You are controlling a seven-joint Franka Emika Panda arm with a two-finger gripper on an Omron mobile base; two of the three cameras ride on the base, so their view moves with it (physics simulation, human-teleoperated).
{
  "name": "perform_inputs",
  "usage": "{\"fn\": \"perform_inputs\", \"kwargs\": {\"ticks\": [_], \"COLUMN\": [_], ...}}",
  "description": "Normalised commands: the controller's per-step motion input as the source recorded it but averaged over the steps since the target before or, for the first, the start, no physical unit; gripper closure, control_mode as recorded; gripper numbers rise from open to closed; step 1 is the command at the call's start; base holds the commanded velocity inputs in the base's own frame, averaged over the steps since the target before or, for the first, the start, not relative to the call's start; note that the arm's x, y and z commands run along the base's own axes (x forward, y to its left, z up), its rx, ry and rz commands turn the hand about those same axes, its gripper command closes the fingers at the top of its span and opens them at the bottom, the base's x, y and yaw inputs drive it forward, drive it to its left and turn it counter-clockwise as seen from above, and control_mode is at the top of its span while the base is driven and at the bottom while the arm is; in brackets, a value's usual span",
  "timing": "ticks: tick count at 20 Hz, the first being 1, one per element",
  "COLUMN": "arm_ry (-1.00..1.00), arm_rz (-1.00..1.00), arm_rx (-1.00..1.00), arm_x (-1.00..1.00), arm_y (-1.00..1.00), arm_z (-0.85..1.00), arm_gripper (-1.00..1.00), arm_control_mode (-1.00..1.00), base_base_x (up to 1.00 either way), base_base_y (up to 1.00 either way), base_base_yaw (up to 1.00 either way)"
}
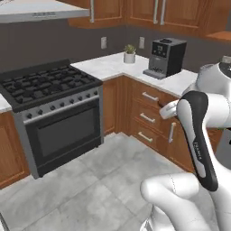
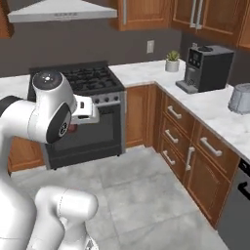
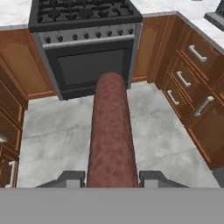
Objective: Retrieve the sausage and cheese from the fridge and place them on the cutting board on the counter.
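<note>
Sausage (image 3: 111, 131), a slim reddish-brown cylinder, is clamped in the claw (image 3: 111, 178), jutting toward the black gas stove (image 3: 85, 43) above open grey tiled floor (image 3: 52, 131) before it.

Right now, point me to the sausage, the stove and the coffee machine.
sausage (image 3: 111, 135): hand view, middle of its reddish-brown body, between the gripper fingers.
stove (image 1: 67, 131): left base view, on the dark oven door glass.
coffee machine (image 2: 209, 68): right base view, on its black front face.
</note>
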Motion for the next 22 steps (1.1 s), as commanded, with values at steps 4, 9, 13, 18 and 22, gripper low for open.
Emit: {"fn": "perform_inputs", "kwargs": {"ticks": [4,9,13,18,22], "arm_ry": [0.00,0.00,0.00,0.00,0.00], "arm_rz": [0.00,0.00,0.00,0.00,0.00], "arm_rx": [0.00,0.00,0.00,0.00,0.00], "arm_x": [0.00,0.00,0.00,0.00,0.00], "arm_y": [0.00,0.00,0.00,0.00,0.00], "arm_z": [0.00,0.00,0.00,0.00,0.00], "arm_gripper": [1.00,1.00,1.00,1.00,1.00], "arm_control_mode": [1.00,1.00,1.00,1.00,1.00], "base_base_x": [1.00,1.00,1.00,0.92,0.70], "base_base_y": [-0.21,-0.24,-0.29,-0.30,-0.28], "base_base_yaw": [0.63,0.66,0.70,0.79,0.86]}}
